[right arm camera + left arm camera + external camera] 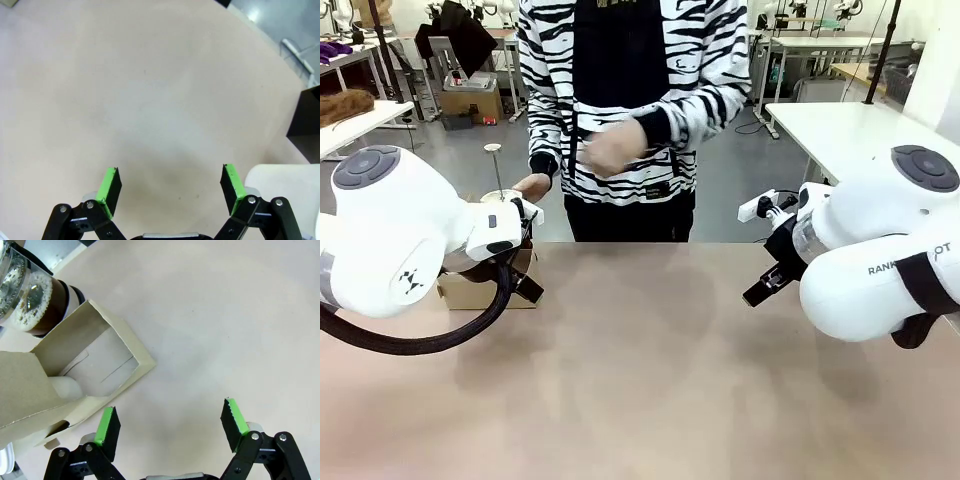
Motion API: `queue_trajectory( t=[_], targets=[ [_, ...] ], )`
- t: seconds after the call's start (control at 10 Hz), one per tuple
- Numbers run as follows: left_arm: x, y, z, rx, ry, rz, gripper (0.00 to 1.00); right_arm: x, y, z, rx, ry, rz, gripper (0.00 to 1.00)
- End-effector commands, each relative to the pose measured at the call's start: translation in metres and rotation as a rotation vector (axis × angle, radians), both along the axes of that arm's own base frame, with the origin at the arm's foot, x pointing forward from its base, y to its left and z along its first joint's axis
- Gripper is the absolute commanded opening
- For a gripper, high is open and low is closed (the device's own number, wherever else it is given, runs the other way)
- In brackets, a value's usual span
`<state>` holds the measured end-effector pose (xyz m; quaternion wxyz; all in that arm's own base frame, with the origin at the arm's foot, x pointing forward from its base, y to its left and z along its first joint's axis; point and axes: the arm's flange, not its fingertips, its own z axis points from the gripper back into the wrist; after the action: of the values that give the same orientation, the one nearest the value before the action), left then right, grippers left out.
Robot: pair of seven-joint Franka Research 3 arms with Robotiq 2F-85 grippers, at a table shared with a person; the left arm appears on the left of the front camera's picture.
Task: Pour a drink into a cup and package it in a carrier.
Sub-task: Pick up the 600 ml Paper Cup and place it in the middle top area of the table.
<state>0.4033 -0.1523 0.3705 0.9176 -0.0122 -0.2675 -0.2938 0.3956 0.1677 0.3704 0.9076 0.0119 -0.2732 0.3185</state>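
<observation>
Left hand: green-padded fingers spread wide, nothing between them, pale bare bench below.

Left wrist view: a small brown cardboard carrier lies ahead of this hand, off to the side of its picture-left finger, near it but apart. There is pale material inside the carrier; I cannot tell what it is. Just beside the carrier's far corner stands a clear glass jug holding the dark brown drink, with a ring of foam on top.

Front view: the left arm covers most of the carrier, and a cardboard corner shows under the wrist. A thin upright metal rod rises behind the wrist. A person in a black-and-white striped top stands at the far edge of the bench. One of the person's hands is low beside that rod; the other is blurred in front of the body.

Right hand: fingers spread wide, pinching nothing, over bare bench.

Right wrist view: a black box sits ahead and to the picture-right, well apart from the fingers. A white rounded shape lies just beside the picture-right finger; I cannot tell what it is. In the front view the right arm's bulk stands in front of that side of the bench.
</observation>
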Motion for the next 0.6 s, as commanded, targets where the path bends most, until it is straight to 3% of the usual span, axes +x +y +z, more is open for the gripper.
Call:
queue_trajectory(
  t=[0.0,0.2,0.4,0.5],
  targets=[
    [0.0,0.0,0.0,0.0,0.0,0.0,1.0,0.009,-0.003,0.027,-0.033,-0.011,-0.078,1.0],
    [0.0,0.0,0.0,0.0,0.0,0.0,1.0,0.028,-0.001,0.1,-0.01,-0.013,-0.094,1.0],
    [0.0,0.0,0.0,0.0,0.0,0.0,1.0,0.039,-0.016,0.165,0.043,-0.006,-0.032,1.0],
    [0.0,0.0,0.0,0.0,0.0,0.0,1.0,0.039,-0.031,0.181,0.078,-0.005,-0.005,1.0]
  ],
)
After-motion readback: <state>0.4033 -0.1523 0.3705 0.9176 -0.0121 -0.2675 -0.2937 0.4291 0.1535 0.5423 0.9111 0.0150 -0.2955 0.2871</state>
